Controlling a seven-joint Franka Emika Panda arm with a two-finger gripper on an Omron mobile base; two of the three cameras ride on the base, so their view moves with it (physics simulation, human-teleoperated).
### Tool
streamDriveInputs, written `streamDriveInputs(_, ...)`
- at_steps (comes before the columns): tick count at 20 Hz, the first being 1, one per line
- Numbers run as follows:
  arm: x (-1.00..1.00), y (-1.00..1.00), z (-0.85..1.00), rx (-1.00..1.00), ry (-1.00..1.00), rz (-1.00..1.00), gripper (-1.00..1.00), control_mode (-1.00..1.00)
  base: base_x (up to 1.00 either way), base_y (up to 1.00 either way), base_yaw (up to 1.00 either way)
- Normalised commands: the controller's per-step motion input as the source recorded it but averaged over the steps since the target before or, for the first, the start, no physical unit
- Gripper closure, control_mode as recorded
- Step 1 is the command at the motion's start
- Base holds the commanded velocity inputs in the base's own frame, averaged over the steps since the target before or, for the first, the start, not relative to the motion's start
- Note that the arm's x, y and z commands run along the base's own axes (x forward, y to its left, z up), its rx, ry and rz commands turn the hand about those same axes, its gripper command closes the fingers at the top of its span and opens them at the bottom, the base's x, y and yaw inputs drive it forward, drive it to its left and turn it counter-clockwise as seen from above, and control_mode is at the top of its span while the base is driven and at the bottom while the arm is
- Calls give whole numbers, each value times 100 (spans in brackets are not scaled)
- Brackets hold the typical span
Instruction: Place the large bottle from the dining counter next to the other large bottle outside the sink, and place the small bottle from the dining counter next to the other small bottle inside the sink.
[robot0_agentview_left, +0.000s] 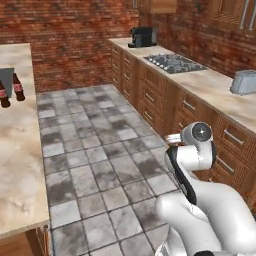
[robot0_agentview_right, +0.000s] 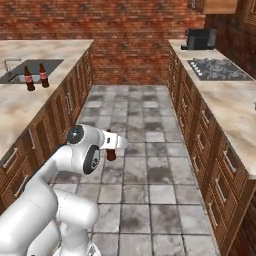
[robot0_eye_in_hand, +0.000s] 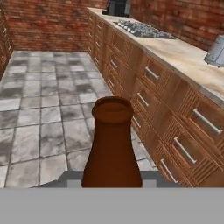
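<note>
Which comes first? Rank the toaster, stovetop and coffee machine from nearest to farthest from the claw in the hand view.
The claw is shut on the brown bottle.
1. toaster: nearest, on the right counter, at the view's right edge.
2. stovetop: further along the same counter, mid-run.
3. coffee machine: farthest, at the counter's far end by the brick wall.

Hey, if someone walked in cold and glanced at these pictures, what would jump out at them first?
Most striking is the brown bottle held in the gripper, carried above the grey tiled floor between the counters. Next, two dark bottles stand by the sink on the left-hand counter. On the opposite counter sit a stovetop and a black coffee machine.
</note>
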Motion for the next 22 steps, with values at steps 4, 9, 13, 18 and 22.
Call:
streamDriveInputs(4,0,0,0,0,0,0,100,100,100,-51,46)
streamDriveInputs(9,0,0,0,0,0,0,100,100,100,-50,46)
streamDriveInputs(13,0,0,0,0,0,0,100,100,100,-51,45)
streamDriveInputs(18,0,0,0,0,0,0,100,100,100,-56,47)
streamDriveInputs(22,0,0,0,0,0,0,100,100,100,-65,46)
